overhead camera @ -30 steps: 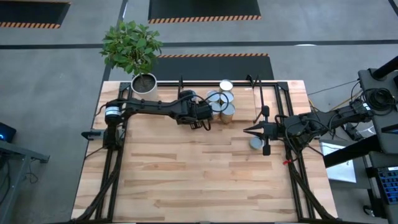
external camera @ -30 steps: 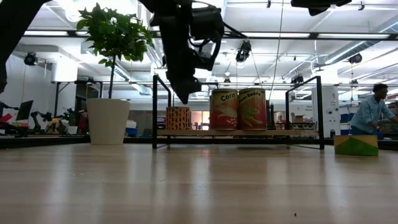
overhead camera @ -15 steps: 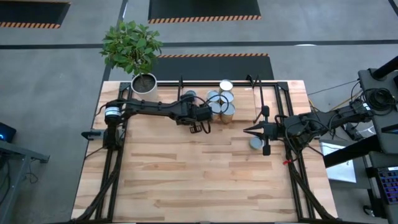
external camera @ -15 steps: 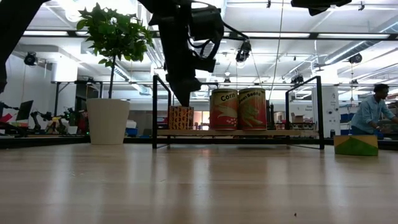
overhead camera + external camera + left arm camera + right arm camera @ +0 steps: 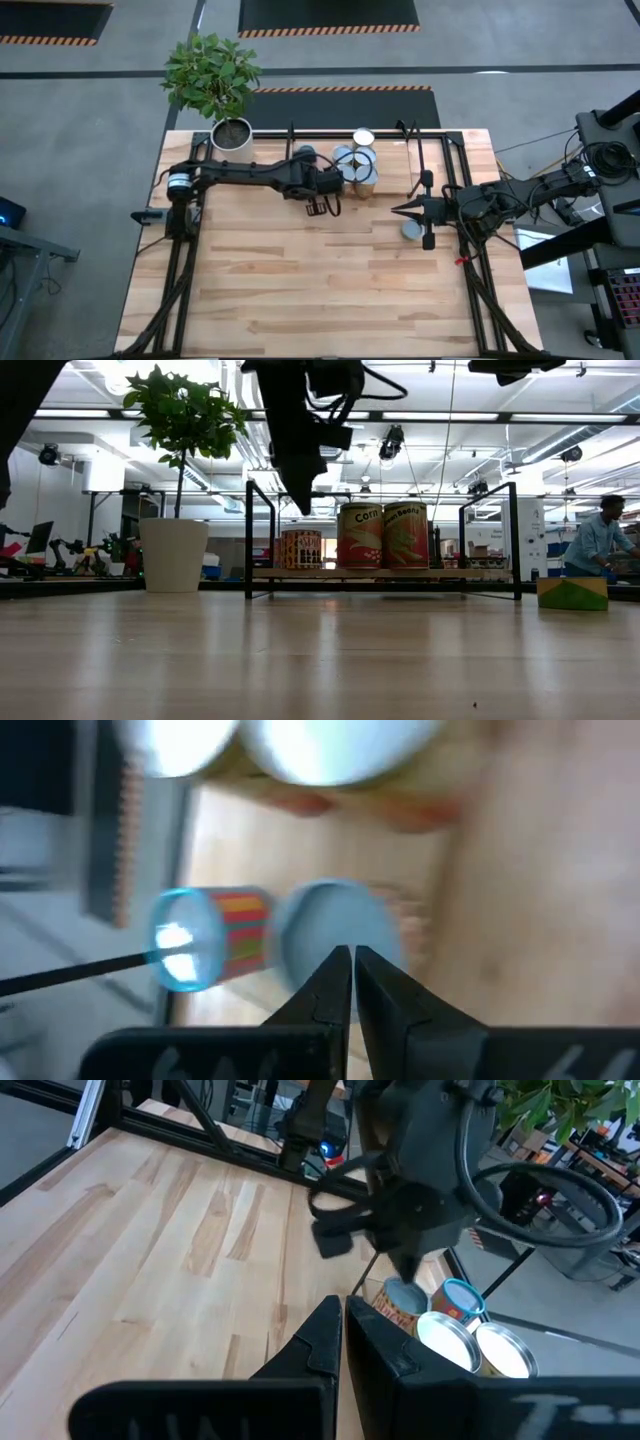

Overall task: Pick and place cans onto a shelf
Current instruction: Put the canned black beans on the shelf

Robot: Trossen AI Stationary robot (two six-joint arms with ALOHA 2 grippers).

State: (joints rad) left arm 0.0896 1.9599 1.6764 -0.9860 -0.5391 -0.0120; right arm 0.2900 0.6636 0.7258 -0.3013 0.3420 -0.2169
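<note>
Tan-sided cans (image 5: 356,166) clustered on the shelf (image 5: 430,134), upper centre of the high view. Left pincer (image 5: 336,179) pinched narrow, empty, just left of them; best lifted clear without nudging. Right pincer (image 5: 400,211) likewise narrow, beside a lone can (image 5: 411,230) on the worktop (image 5: 300,280).

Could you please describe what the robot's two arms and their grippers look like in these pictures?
Both arms are dark, slim and jointed, with black cables looping along them. The left arm has a silvery ring near its base; loose cable loops hang off the left gripper. The right gripper ends in thin, tapering black jaws, with a short crossbar behind them.
</note>
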